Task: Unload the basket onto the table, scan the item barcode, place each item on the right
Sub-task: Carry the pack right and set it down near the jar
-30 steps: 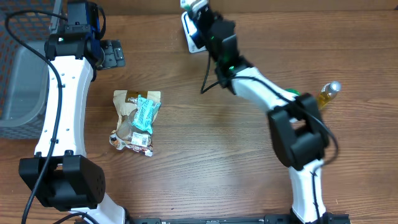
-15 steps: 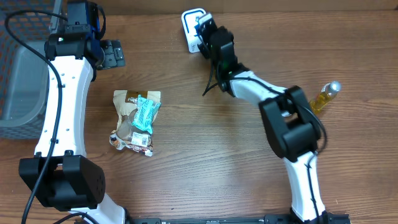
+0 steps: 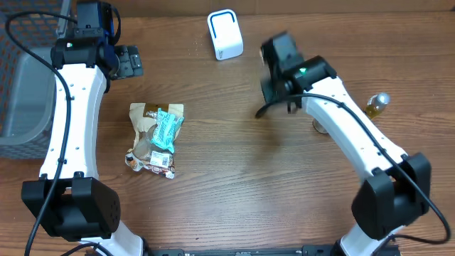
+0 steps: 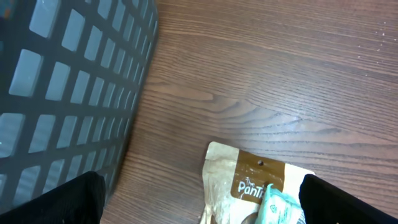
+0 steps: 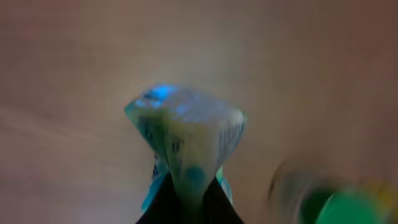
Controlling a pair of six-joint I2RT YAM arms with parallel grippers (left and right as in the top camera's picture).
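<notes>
I see the bench [image 3: 234, 178] as brown wood grain with a soft satin sheen. The pouch [image 4: 249, 180] looks like matt kraft paper, and the teal wrapper [image 3: 168, 128] lying on it is glossy film. The basket [image 4: 68, 81] is dark matt plastic, the scanner [image 3: 225, 34] smooth white plastic. The packet [image 5: 186, 124], though blurred, reads as thin shiny film.

The brown wood-grain table [image 3: 234, 178] carries a dark grey plastic mesh basket [image 3: 21, 139] at its left edge and a white rounded box with a blue-edged face [image 3: 225, 34] near the far edge. Left of centre lies a flat brown paper snack pouch [image 3: 144, 124] with a teal foil packet [image 3: 166, 129] overlapping it. Well apart, at the right side, is a small yellow bottle with a silvery cap [image 3: 375, 107].
</notes>
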